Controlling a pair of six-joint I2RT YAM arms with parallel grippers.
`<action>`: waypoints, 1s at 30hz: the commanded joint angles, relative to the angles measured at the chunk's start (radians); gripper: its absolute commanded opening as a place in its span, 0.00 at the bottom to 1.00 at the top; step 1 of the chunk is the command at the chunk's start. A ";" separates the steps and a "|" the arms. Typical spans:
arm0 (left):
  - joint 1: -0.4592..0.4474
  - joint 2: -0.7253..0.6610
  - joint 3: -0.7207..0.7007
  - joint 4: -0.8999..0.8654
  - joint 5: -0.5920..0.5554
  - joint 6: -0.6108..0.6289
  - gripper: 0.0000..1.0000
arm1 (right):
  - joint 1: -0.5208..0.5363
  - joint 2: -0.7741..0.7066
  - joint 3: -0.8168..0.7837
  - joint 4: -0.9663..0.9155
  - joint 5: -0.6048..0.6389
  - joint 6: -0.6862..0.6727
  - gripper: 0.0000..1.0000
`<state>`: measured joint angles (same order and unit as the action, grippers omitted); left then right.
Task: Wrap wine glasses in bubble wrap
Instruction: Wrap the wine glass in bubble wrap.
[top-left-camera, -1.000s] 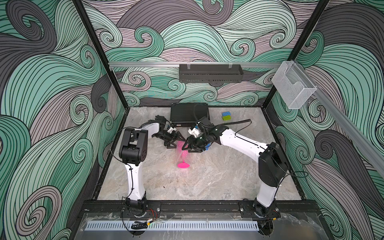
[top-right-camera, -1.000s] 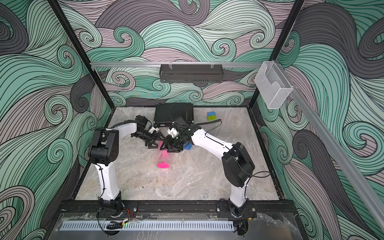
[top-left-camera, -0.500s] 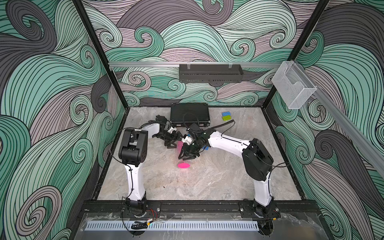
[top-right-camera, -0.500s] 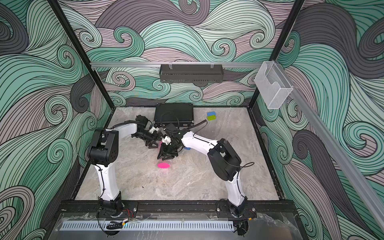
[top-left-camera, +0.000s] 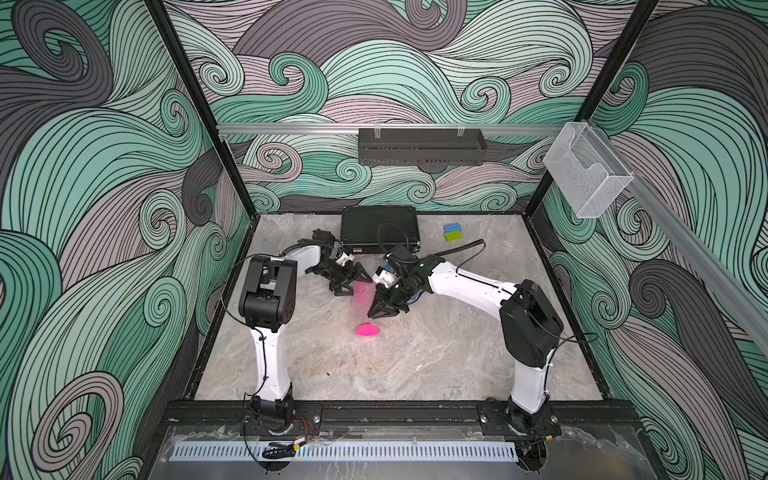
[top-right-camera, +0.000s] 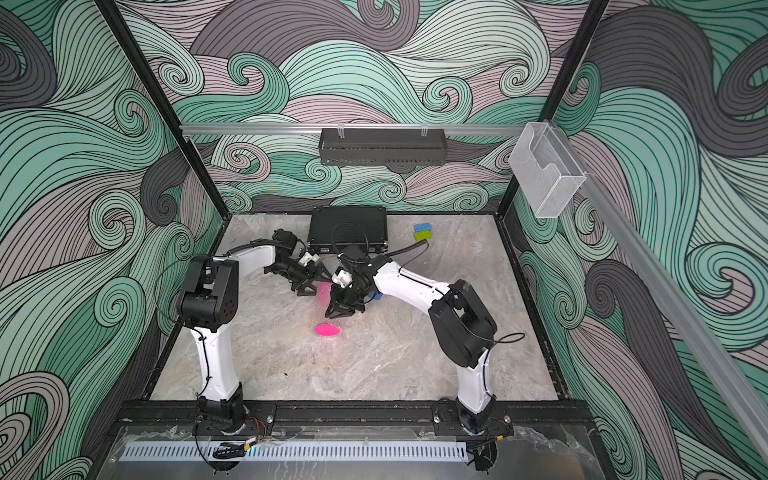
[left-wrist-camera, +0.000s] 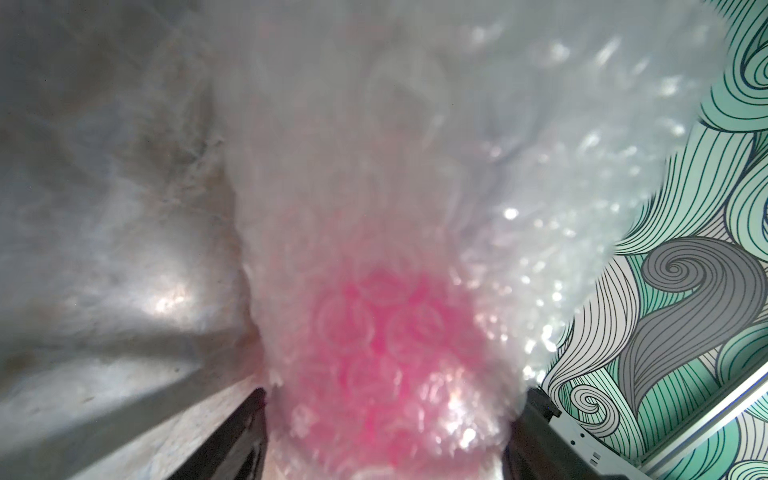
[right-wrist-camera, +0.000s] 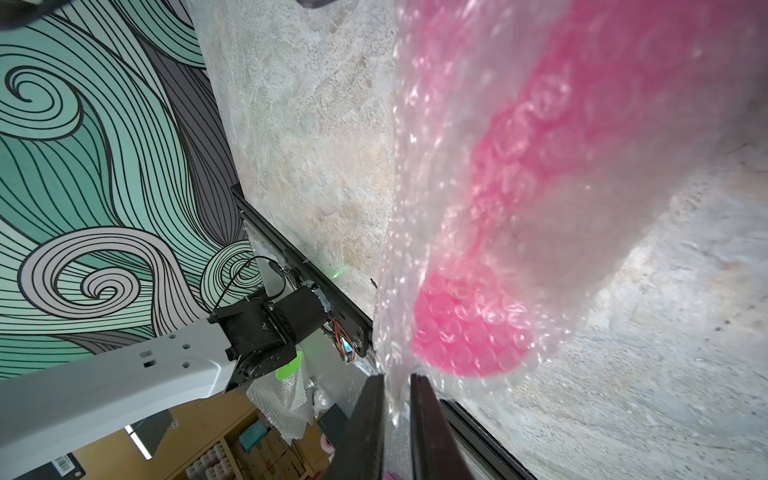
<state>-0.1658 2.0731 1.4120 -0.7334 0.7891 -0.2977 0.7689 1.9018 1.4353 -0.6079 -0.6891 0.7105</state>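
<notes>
Goblet (top-left-camera: 368, 330) (inside the bubble wrap (top-left-camera: 356, 316)) sits mid-table (top-left-camera: 415, 365), between left gripper (top-left-camera: 351, 286) and right gripper (top-left-camera: 380, 312); case (top-left-camera: 379, 228) lies behind them, blocks (top-left-camera: 454, 232) to its right.

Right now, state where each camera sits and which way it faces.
Top views: high at the front, facing down and back over the table; left arm, right arm, left hand, right hand show.
Left wrist: on left arm, facing along the left hand clasping the wrapped goblet.
Right wrist: on right arm, facing along the right hand pinching bubble wrap, left arm beyond.
Shared: all show the goblet.
</notes>
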 joint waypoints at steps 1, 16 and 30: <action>-0.006 0.062 -0.019 -0.083 -0.182 0.018 0.79 | -0.006 -0.032 -0.046 0.016 -0.010 -0.002 0.09; -0.008 0.078 -0.004 -0.095 -0.163 0.025 0.77 | -0.020 -0.051 -0.063 0.034 -0.027 0.001 0.05; -0.008 0.054 -0.033 -0.067 -0.142 0.009 0.76 | -0.024 -0.032 -0.029 0.085 -0.055 0.044 0.41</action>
<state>-0.1661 2.0960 1.4269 -0.7422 0.8223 -0.2836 0.7361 1.8420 1.3891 -0.5507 -0.7204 0.7391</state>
